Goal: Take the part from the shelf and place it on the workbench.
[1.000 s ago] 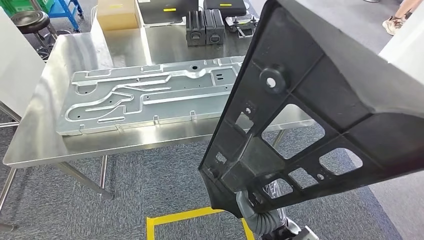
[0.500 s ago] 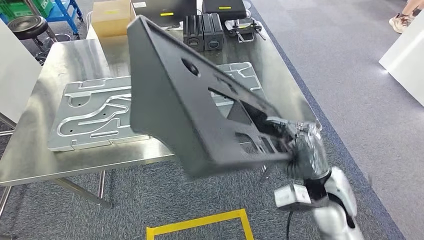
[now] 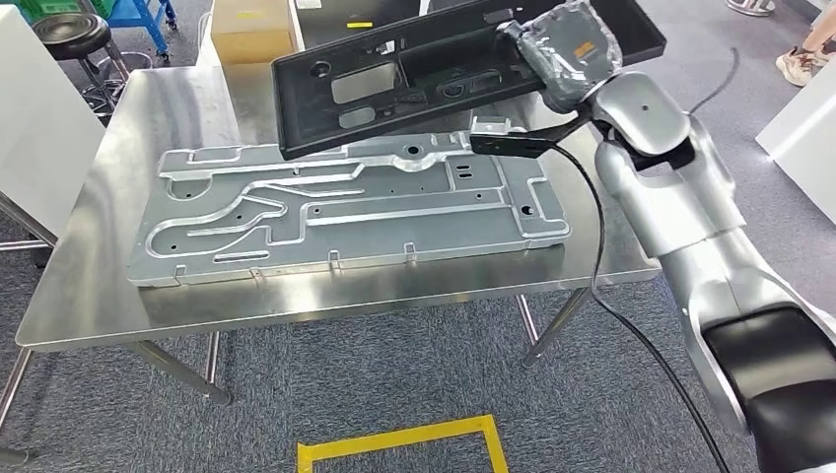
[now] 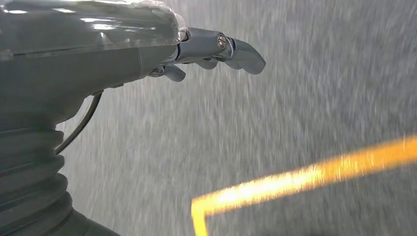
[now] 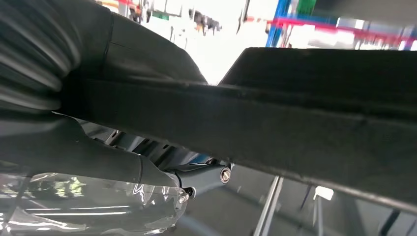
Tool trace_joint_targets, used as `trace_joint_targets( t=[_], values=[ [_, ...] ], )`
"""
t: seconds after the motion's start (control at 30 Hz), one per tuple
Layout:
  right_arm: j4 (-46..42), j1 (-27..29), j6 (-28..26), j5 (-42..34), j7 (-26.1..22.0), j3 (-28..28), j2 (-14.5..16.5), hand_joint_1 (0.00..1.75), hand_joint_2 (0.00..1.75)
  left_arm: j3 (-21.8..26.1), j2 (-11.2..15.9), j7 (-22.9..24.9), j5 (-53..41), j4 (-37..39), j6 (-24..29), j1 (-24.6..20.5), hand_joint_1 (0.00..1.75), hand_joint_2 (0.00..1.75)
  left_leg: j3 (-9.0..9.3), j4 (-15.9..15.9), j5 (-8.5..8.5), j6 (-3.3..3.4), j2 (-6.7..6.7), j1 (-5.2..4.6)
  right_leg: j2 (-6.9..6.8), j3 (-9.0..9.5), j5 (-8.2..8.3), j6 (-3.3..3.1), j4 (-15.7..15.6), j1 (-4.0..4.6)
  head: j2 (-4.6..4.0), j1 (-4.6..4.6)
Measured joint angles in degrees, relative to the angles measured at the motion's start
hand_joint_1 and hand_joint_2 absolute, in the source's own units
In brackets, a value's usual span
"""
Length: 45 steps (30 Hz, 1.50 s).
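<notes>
Head view: the right hand [image 3: 564, 44], wrapped in clear film, grips the black part [image 3: 434, 69] near its right end and holds it tilted above the far half of the workbench [image 3: 89, 286]; the part is in the air, its near edge over the far edge of the metal panel [image 3: 345, 212] that lies flat on the bench. Half a second earlier the part was tilted steeply, close to the camera and hiding much of the panel, with the hand low on the right below the bench edge; now the arm [image 3: 680, 227] is stretched forward and up, the part has swung out and farther away, and the whole panel is exposed. The bench and panel sit slightly differently in the frame, a shift of the camera. A cardboard box [image 3: 251, 30] and a stool [image 3: 69, 30] stand at the far side, and yellow floor tape [image 3: 404, 439] marks the carpet in front. Right wrist view: the part's dark edge [image 5: 275, 132] crosses the frame with the hand [image 5: 98, 191] clamped beneath it. Left wrist view: the left hand [image 4: 123, 44] hangs over the carpet and tape [image 4: 295, 179], holding nothing, fingers [image 4: 231, 46] slightly curled and apart.
</notes>
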Motion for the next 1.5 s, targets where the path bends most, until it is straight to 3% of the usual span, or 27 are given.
trace_joint_targets(
  t=[0.03, 0.07, 0.13, 0.2, 0.27, 0.37, 0.43, 0.5, 0.53, 0.57, 0.6, 0.67, 0.73, 0.83, 0.9, 0.97, 1.03, 1.07, 1.1, 1.2, 1.27, 1.33, 1.4, 1.5],
  values=[
    [4.51, -0.98, -1.66, -0.4, 0.16, 1.88, 1.25, 1.75, 1.75, 0.11, 0.01, -0.34, 0.94, 0.0, -2.25, -0.01, 0.0, 1.75, 0.18, 0.01, -0.14, 0.08, -0.06, -0.11, 0.0, -0.95, 0.41, -0.14, 1.2, 0.06, 0.0, 0.0],
    [8.69, -1.47, -3.15, -0.85, 0.34, 3.48, 2.59, 1.75, 1.75, 0.27, 0.01, -0.81, 1.76, 0.01, -4.37, 0.02, 0.0, 1.75, 0.43, 0.01, -0.31, 0.13, -0.16, -0.22, 0.01, -0.85, 1.92, -0.42, 0.15, 0.16, 0.0, 0.0],
    [15.69, -1.64, -5.53, -1.58, 0.68, 5.77, 5.18, 1.75, 1.75, 0.63, -0.09, -1.97, 2.92, 0.02, -7.24, 0.15, 0.0, 1.75, 1.0, 0.0, -0.76, 0.09, -0.42, -0.42, 0.02, 1.94, 6.49, -1.43, -7.19, 0.53, 0.0, 0.0],
    [21.11, -1.45, -7.52, -1.92, 1.35, 7.38, 7.59, 1.75, 1.75, 0.98, -0.26, -2.94, 3.49, 0.04, -8.28, 0.33, 0.0, 1.75, 1.16, -0.01, -1.1, -0.23, -0.62, -0.61, 0.01, 4.51, 8.79, -2.34, -13.44, 1.0, 0.0, 0.0],
    [25.15, -0.86, -8.98, -2.15, 2.44, 8.59, 9.72, 1.75, 1.75, 1.26, -0.32, -3.43, 3.67, 0.04, -8.6, 0.56, 0.0, 1.75, 1.09, -0.21, -1.21, -0.79, -0.67, -0.57, 0.06, 5.17, 8.58, -2.69, -15.06, 1.33, 0.0, 0.01],
    [29.26, 0.66, -9.84, -2.56, 3.53, 9.61, 12.2, 1.75, 1.75, 1.44, -0.19, -3.3, 3.54, 0.03, -8.65, 0.92, 0.0, 1.75, 1.13, 0.38, -2.22, -1.7, -0.54, -0.68, 0.05, 6.31, 8.59, -3.08, -16.53, 0.83, 0.0, -0.01],
    [31.25, 1.51, -10.24, -3.02, 3.69, 9.93, 13.39, 1.75, 1.75, 1.54, -0.05, -2.98, 3.51, 0.02, -8.6, 1.08, 0.0, 1.75, -1.31, 5.49, -4.86, -2.23, -0.32, -0.53, -0.11, 7.07, 8.6, -3.35, -17.23, 0.51, 0.0, -0.01],
    [32.89, 2.25, -10.45, -3.45, 3.7, 10.07, 14.33, 1.75, 1.75, 1.72, 0.1, -2.59, 3.5, 0.02, -8.59, 1.03, 0.0, 1.75, -5.46, 12.91, -7.33, -2.72, -0.15, -0.23, -0.14, 7.2, 8.41, -3.48, -17.2, 0.47, 0.0, -0.01],
    [33.55, 2.71, -10.47, -3.59, 3.68, 10.13, 14.76, 1.75, 1.75, 1.79, 0.23, -2.44, 3.49, 0.02, -8.59, 1.06, 0.0, 1.75, -6.79, 14.8, -7.28, -2.93, -0.09, -0.06, -0.08, 7.28, 8.27, -3.47, -17.12, 0.45, 0.0, -0.01],
    [34.09, 3.15, -10.47, -3.69, 3.65, 10.2, 15.1, 1.75, 1.75, 1.86, 0.38, -2.32, 3.49, 0.02, -8.56, 1.19, 0.0, 1.75, -7.05, 14.48, -6.08, -3.12, -0.05, 0.11, 0.02, 7.39, 8.08, -3.37, -16.98, 0.4, 0.0, -0.01],
    [34.56, 3.51, -10.48, -3.77, 3.62, 10.27, 15.41, 1.75, 1.75, 1.9, 0.56, -2.28, 3.49, 0.02, -8.53, 1.39, 0.0, 1.75, -6.18, 11.83, -3.88, -3.29, -0.02, 0.29, 0.14, 7.53, 7.82, -3.2, -16.75, 0.29, 0.0, -0.01],
    [35.29, 3.82, -10.59, -4.0, 3.58, 10.36, 15.81, 0.87, 0.87, 1.96, 0.8, -2.51, 3.49, 0.02, -8.4, 1.7, 0.0, 1.75, -2.96, 4.09, 0.02, -3.5, 0.0, 0.5, 0.35, 7.56, 7.16, -2.59, -16.0, 0.2, 0.0, -0.01],
    [35.8, 3.82, -10.89, -4.35, 3.53, 10.35, 16.1, 0.0, 0.0, 1.97, 0.89, -3.12, 3.43, 0.02, -8.24, 1.8, 0.0, 1.75, -1.34, 0.34, 0.92, -2.97, -0.09, 0.4, 0.46, 7.3, 6.82, -1.95, -15.47, 0.34, 0.0, -0.02],
    [36.33, 3.96, -11.24, -4.66, 3.4, 10.27, 16.33, 0.0, 0.0, 2.0, 0.98, -4.14, 3.6, 0.02, -7.68, 1.85, 0.0, 1.75, -1.23, 0.05, 0.88, -1.61, -0.19, 0.2, 0.45, 7.26, 6.72, -1.11, -15.4, 0.25, 0.0, 0.0],
    [36.52, 3.96, -11.25, -4.71, 3.37, 10.14, 16.39, 0.0, 0.0, 2.17, 1.01, -4.83, 4.21, 0.02, -7.42, 1.8, 0.0, 0.87, -1.04, -0.25, 1.08, -0.89, -0.15, 0.32, 0.3, 6.31, 5.0, -0.67, -13.01, 0.13, 0.0, 0.0],
    [36.69, 4.04, -11.16, -4.72, 3.34, 10.01, 16.43, 0.0, 0.0, 2.41, 1.02, -5.14, 4.65, 0.02, -7.3, 1.75, 0.0, 0.0, -0.99, -0.32, 1.08, -0.48, -0.12, 0.25, 0.19, 3.07, 1.36, -0.47, -5.94, 0.11, 0.0, 0.0],
    [36.92, 4.46, -10.93, -4.73, 3.35, 9.95, 16.46, 0.0, 0.0, 2.52, 1.03, -4.78, 4.68, 0.02, -7.15, 1.78, 0.0, 0.0, -0.96, -0.31, 1.04, -0.33, -0.13, 0.03, 0.19, -0.2, -0.9, -0.5, 0.72, 0.15, 0.0, 0.0],
    [37.04, 4.67, -10.77, -4.76, 3.34, 9.9, 16.49, 0.0, 0.0, 2.56, 1.04, -4.54, 4.67, 0.02, -6.98, 1.81, 0.0, 0.0, -0.92, -0.31, 1.03, -0.31, -0.15, -0.1, 0.19, -0.49, -0.42, -0.7, 1.17, 0.23, 0.0, 0.0],
    [37.13, 4.81, -10.64, -4.84, 3.34, 9.79, 16.5, 0.0, 0.0, 2.62, 1.05, -4.36, 4.66, 0.02, -6.72, 1.81, 0.0, 0.0, -0.84, -0.31, 1.02, -0.29, -0.17, -0.25, 0.19, 0.45, 1.12, -1.05, -0.88, 0.37, 0.0, 0.0],
    [37.21, 4.78, -10.51, -5.46, 3.32, 8.78, 16.36, 0.0, 0.0, 2.83, 0.98, -3.71, 4.67, 0.03, -6.01, 1.79, 0.0, 0.0, -0.65, -0.29, 0.95, -0.42, -0.19, -0.69, 0.04, 6.11, 6.06, -2.56, -12.42, 1.18, 0.0, 0.0],
    [37.2, 4.75, -10.51, -6.11, 3.31, 7.75, 15.77, 0.0, 0.0, 2.94, 0.93, -2.85, 4.67, 0.03, -5.89, 1.81, 0.0, 0.0, -0.68, -0.33, 0.93, -0.79, -0.15, -0.7, -0.16, 7.54, 6.61, -3.0, -15.51, 1.63, 0.0, 0.0],
    [37.21, 4.76, -10.49, -6.64, 3.31, 6.78, 14.74, 0.0, 0.0, 3.16, 0.97, -1.96, 4.75, 0.02, -5.87, 1.85, 0.0, 0.0, -0.68, -0.36, 0.89, -1.33, -0.09, -0.61, -0.3, 7.72, 7.08, -3.16, -16.03, 1.52, 0.0, 0.0],
    [37.2, 4.75, -10.48, -6.88, 3.35, 5.76, 13.41, 0.0, 0.0, 3.54, 1.02, -1.21, 5.19, 0.02, -5.75, 1.93, 0.0, 0.0, -1.28, 1.5, -0.88, -1.89, -0.01, -0.67, -0.51, 8.02, 7.75, -3.49, -16.81, 1.06, 0.0, 0.0],
    [37.15, 5.06, -10.9, -6.91, 3.46, 4.14, 10.33, 0.0, 0.0, 4.2, 1.05, -0.56, 6.05, 0.02, -5.62, 2.05, 0.0, 0.0, -4.66, 10.95, -6.65, -2.6, 0.04, -0.28, -0.81, 7.89, 8.16, -3.65, -17.12, 0.82, 0.0, 0.0]
  ],
)
